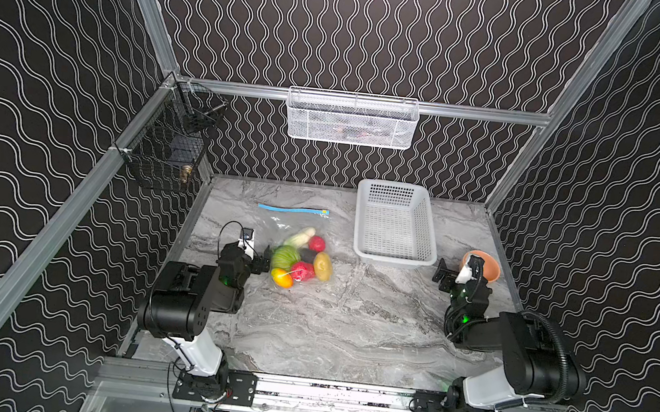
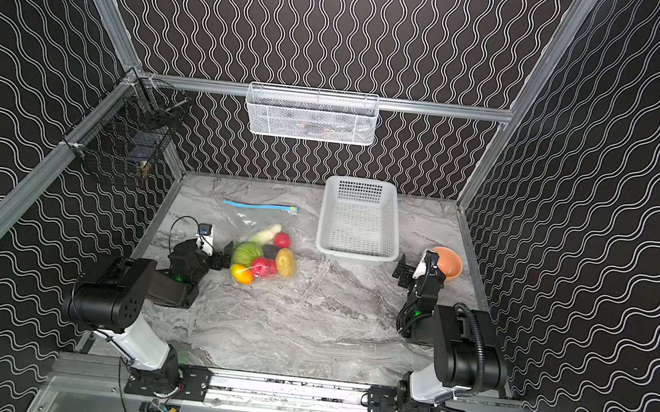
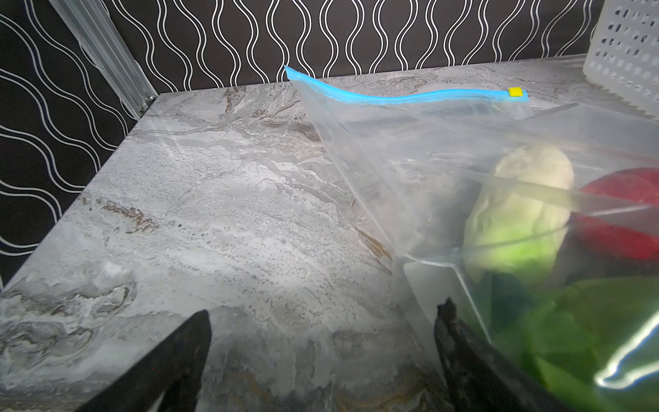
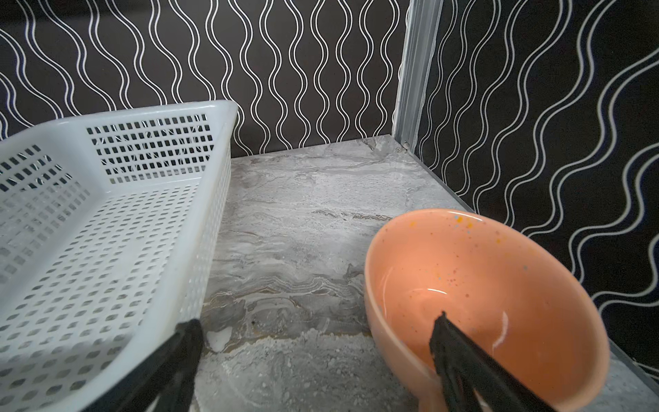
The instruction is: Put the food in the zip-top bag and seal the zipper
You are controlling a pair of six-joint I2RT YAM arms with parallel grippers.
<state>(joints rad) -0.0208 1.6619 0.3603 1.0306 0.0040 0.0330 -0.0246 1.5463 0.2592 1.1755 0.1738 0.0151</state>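
**Inspector:** Left gripper point(image 1: 262, 262)?

**Assistant:** Jaws spread wide, nothing held. Only bare table point(image 1: 349, 322) shows between them. One finger point(image 3: 460, 342) sits at the near edge of the bag point(image 3: 410, 149); contact cannot be confirmed.

**Inspector:** Right gripper point(image 1: 441, 275)?

**Assistant:** Also wide open and empty. It hangs low between the basket point(image 1: 361, 223) and the bowl point(image 1: 491, 270). In its wrist view one finger shows against the basket's corner, the other against the bowl's inside.

**Inspector:** The food point(image 1: 302, 260)?

**Assistant:** Inside the bag, bunched at its near end, just beside the left gripper. The fruit point(image 1: 282, 278) lies nearest. Behind it come the cabbage point(image 1: 285, 256), red pieces point(image 1: 302, 271) and the potato point(image 1: 323, 266). The white vegetable point(image 1: 300, 236) lies farthest.

**Inspector:** The bag itself?

**Assistant:** Flat on the table, left of centre, its mouth toward the back wall.

**Inspector:** The zipper point(image 1: 292, 210)?

**Assistant:** At the bag's far end, running straight across. The slider point(image 1: 324, 212) sits at the end nearer the basket. The strip reads as one flat band; a seal along its full length cannot be confirmed.
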